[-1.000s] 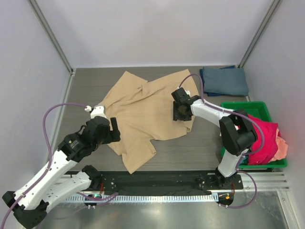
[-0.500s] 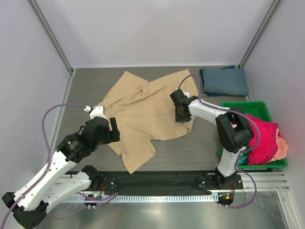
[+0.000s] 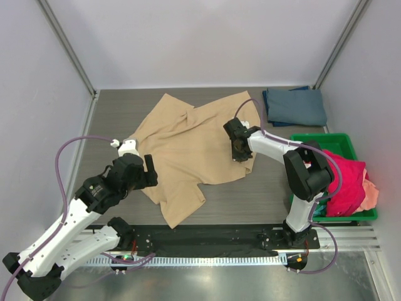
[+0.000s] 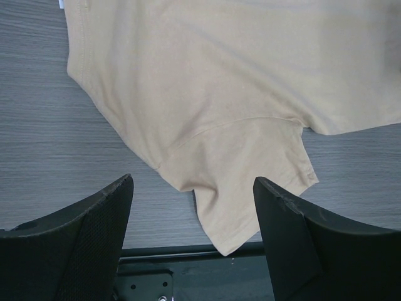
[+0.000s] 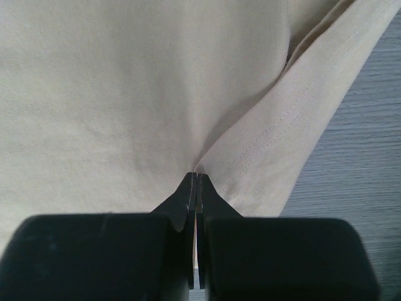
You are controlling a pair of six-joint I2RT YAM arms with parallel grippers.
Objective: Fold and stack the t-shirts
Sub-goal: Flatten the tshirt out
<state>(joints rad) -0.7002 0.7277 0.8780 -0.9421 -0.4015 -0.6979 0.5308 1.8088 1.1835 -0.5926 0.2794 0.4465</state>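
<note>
A tan t-shirt point(image 3: 188, 144) lies spread and rumpled on the dark wood table. My right gripper point(image 3: 239, 150) sits at the shirt's right edge, shut on a pinch of the tan cloth point(image 5: 125, 81) beside a stitched hem, its jaws point(image 5: 196, 175) pressed together. My left gripper point(image 3: 150, 170) hangs open over the shirt's near-left part, and a sleeve point(image 4: 250, 200) lies on the table between its wide-spread fingers without touching them. A folded slate blue-grey t-shirt point(image 3: 294, 106) rests at the back right.
A green bin point(image 3: 341, 143) at the right edge holds a magenta shirt point(image 3: 348, 182) and a peach one point(image 3: 371, 194). The black base rail point(image 3: 207, 238) runs along the near edge, just under the tan sleeve tip. White walls stand on three sides.
My right gripper has shifted slightly left and closed its jaws on the tan cloth. The left arm has stayed put.
</note>
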